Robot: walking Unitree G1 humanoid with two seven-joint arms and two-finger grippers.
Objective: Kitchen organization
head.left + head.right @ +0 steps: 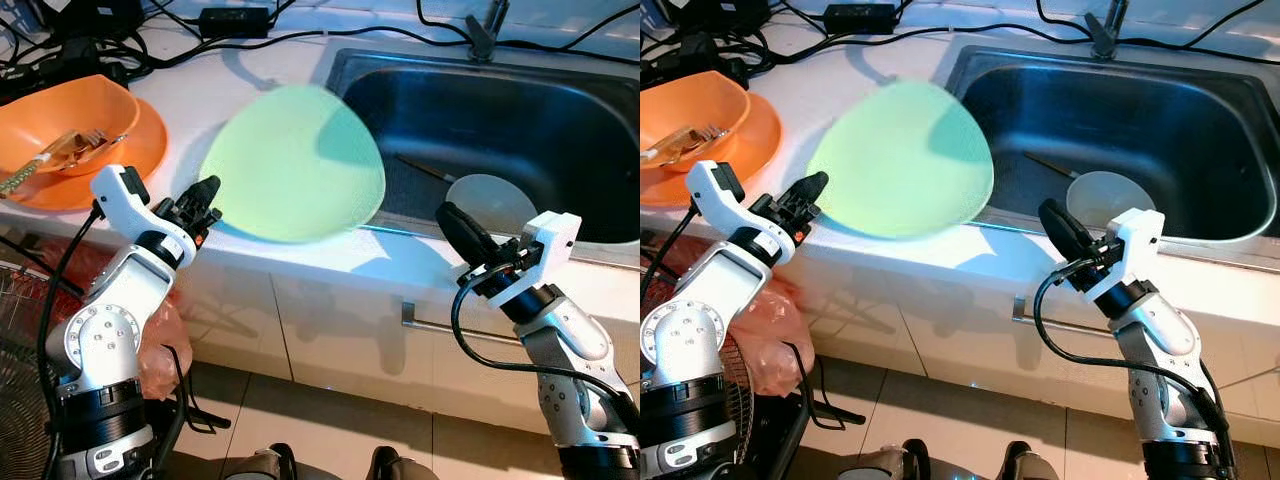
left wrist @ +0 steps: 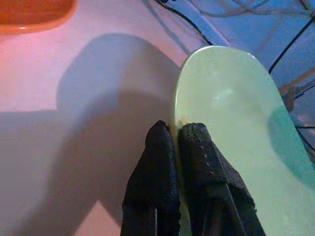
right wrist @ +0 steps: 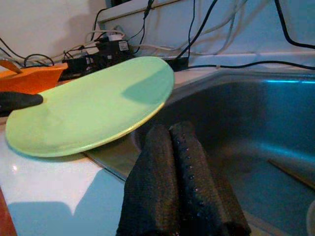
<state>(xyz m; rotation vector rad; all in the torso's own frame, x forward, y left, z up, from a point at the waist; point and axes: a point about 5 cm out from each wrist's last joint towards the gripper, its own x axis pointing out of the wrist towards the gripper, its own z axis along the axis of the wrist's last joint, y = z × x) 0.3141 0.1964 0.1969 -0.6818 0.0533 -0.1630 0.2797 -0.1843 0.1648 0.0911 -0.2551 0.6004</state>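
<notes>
The left gripper point(image 1: 205, 200) has its two black fingers point(image 2: 194, 147) pinched tight on the near rim of a pale green plate point(image 1: 295, 165), one finger above and one below the edge. The plate is held up off the white counter point(image 1: 190, 110), tilted, with its far side reaching over the left edge of the steel sink point(image 1: 520, 110); its shadow falls on the counter beneath.

The right gripper point(image 1: 462, 232) hovers in front of the sink's near rim, just right of the plate and apart from it. Its fingers point(image 3: 184, 177) are pressed together with nothing between them.

Inside the sink lie a round translucent lid-like disc point(image 1: 490, 203) and a thin dark stick point(image 1: 425, 168). At the far left of the counter an orange bowl point(image 1: 60, 120) sits on an orange plate point(image 1: 135, 150), and the bowl holds some utensils point(image 1: 70, 148). Black cables point(image 1: 150, 45) and a power adapter point(image 1: 235, 18) run along the back of the counter. A pink plastic bag point(image 1: 775, 330) hangs beside the cabinet front, below the counter.
</notes>
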